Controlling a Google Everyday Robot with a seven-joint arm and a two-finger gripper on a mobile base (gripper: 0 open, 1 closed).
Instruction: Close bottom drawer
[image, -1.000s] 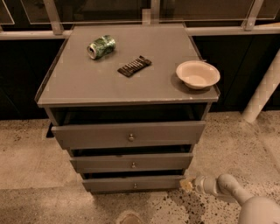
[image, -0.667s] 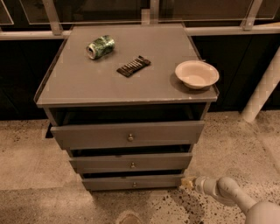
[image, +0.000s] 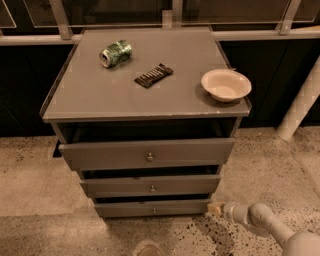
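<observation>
The bottom drawer (image: 152, 208) is the slimmest grey front of three, low on the cabinet, with a tiny round metal knob (image: 154, 210). It stands slightly pulled out, with a dark gap above it. My gripper (image: 216, 208) comes in from the lower right on a white arm (image: 260, 223). Its tip is at the right end of the bottom drawer's front, touching or nearly touching it.
The middle drawer (image: 151, 186) and the top drawer (image: 148, 154) also stand pulled out. On the cabinet top (image: 90, 95) lie a green can (image: 116, 53), a dark bar (image: 153, 75) and a white bowl (image: 226, 85). A white post (image: 300, 105) stands at the right. Speckled floor lies around.
The arm and gripper stay at the bottom drawer's right end; the drawer shows no clear movement.
</observation>
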